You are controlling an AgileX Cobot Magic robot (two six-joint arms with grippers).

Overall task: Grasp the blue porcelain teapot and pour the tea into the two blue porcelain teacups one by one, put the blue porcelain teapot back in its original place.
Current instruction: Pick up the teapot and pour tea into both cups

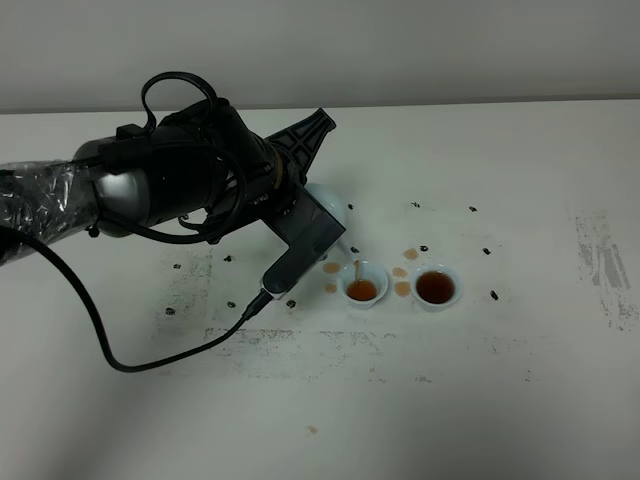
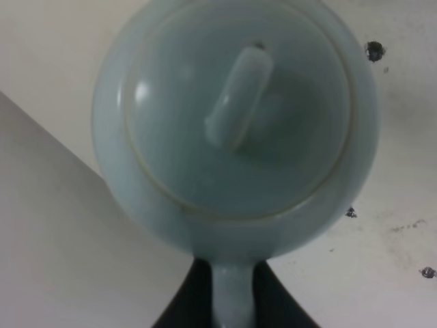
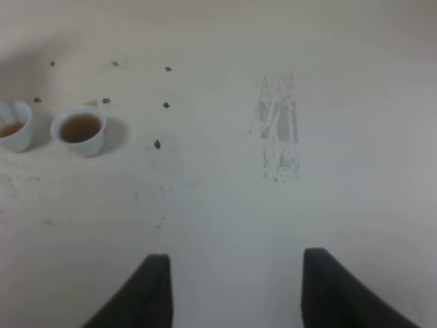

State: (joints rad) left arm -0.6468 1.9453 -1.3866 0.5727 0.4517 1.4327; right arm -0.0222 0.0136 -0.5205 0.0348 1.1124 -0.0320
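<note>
Blue porcelain teapot (image 2: 235,157), pale sky-blue glaze, knobbed lid (image 2: 239,109) on, handle (image 2: 232,290) clamped between left gripper (image 2: 232,307) jaws, right gripper (image 3: 235,287) jaws spread wide

teapot (image 1: 325,200) left of left teacup (image 1: 362,285), right teacup (image 1: 436,287) beside

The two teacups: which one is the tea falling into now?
The teacup nearer the teapot, on the left in the high view: a thin stream of tea meets it. The other teacup only holds tea.
</note>
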